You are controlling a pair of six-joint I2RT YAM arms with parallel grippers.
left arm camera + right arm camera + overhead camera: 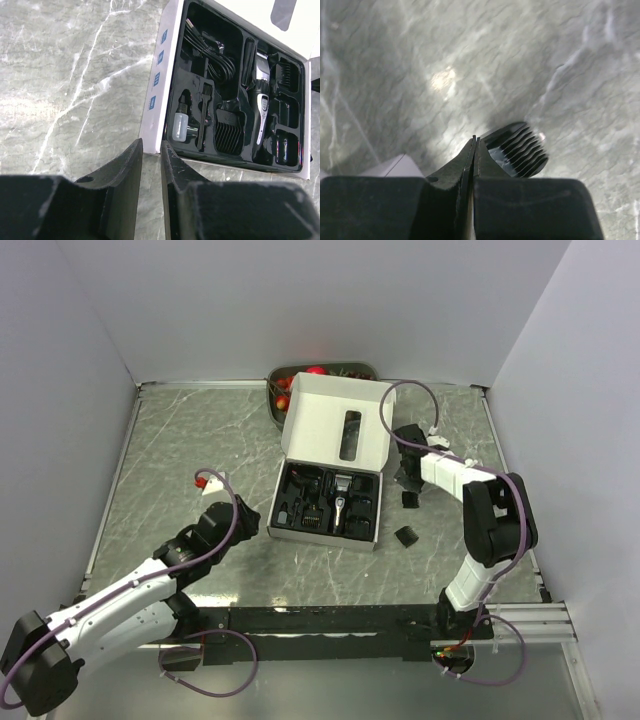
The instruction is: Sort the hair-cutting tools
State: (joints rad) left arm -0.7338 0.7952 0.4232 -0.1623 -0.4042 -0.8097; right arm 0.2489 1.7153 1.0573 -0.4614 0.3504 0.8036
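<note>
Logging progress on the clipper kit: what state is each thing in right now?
White box: open, lid raised.
Hair clipper: seated in the box's tray.
Left hand: slightly open, empty.
Right hand: shut, nothing between its fingers.
Comb guard: outside the box, beside the right hand.

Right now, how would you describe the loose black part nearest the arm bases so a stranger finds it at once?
Find the open white box mid-table. Off its near right corner two small black parts lie on the table. The one meant is the nearer part, alone toward the arm bases; the other part sits farther back by the right pincer.
</note>
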